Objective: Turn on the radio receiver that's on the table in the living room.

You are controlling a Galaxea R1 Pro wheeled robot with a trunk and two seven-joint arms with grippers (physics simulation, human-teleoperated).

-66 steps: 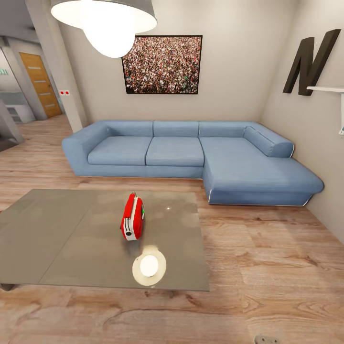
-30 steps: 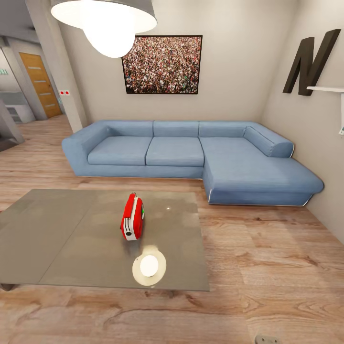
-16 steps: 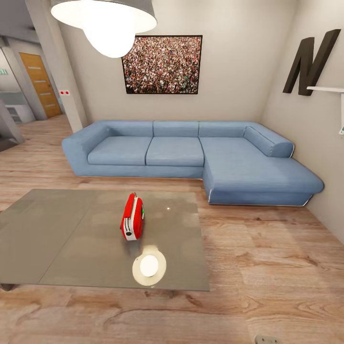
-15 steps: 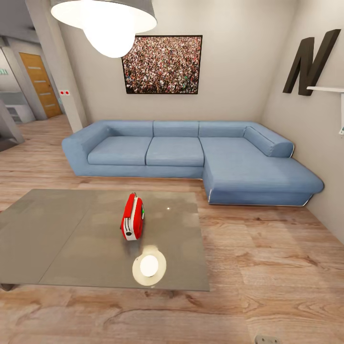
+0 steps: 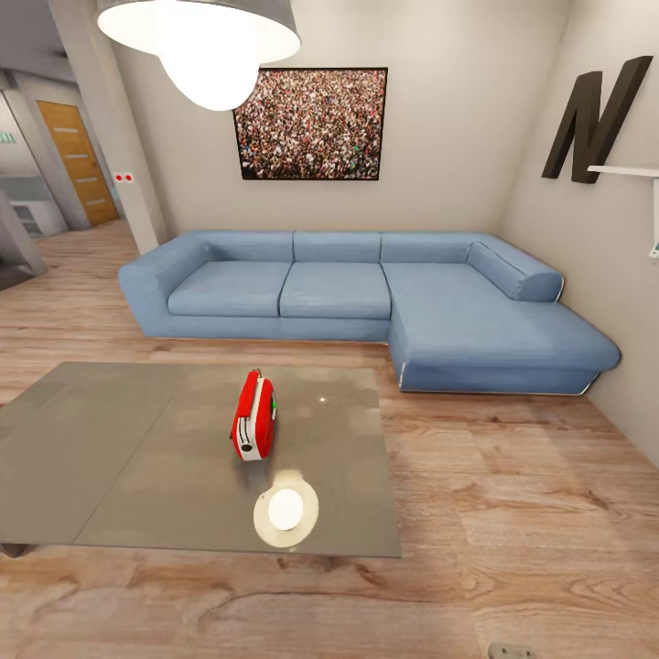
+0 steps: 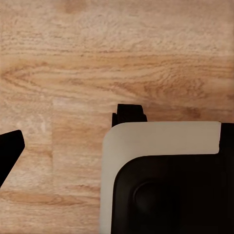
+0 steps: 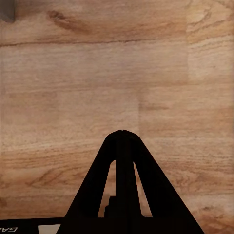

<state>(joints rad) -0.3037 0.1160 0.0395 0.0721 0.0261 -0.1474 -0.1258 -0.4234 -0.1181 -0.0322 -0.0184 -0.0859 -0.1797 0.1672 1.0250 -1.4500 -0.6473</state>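
**Radio in sight on the desk, arms hanging over the floor**

The living room lies ahead: beige walls, a light wood floor [image 5: 513, 513], and a blue L-shaped sofa [image 5: 366, 293] along the far wall under a framed crowd picture [image 5: 311, 124]. A big dark letter N [image 5: 595, 119] hangs on the side wall. A pendant lamp [image 5: 201, 41] hangs high above the desk.

The desk [image 5: 110, 458], a wide low slab with a glossy grey top, stands on the near side of the sofa, well apart from it. The lamp's reflection [image 5: 286, 509] glows on the top near its front edge.

The radio receiver [image 5: 254, 416] stands upright on the desk, between that reflection and the sofa, turned edge-on so its red face shows obliquely.

The right end effector [image 7: 123, 134] points at bare floor with its fingers pressed together at the tips, holding nothing. Whether the left end effector [image 6: 9, 151] is open or closed cannot be told.

The radio looks light, rigid and smooth-shelled, and on a slick top it would likely slide or tip under a sideways push. Steadying the body by its sides, or taking the handle on top, seems safest while pressing the control.
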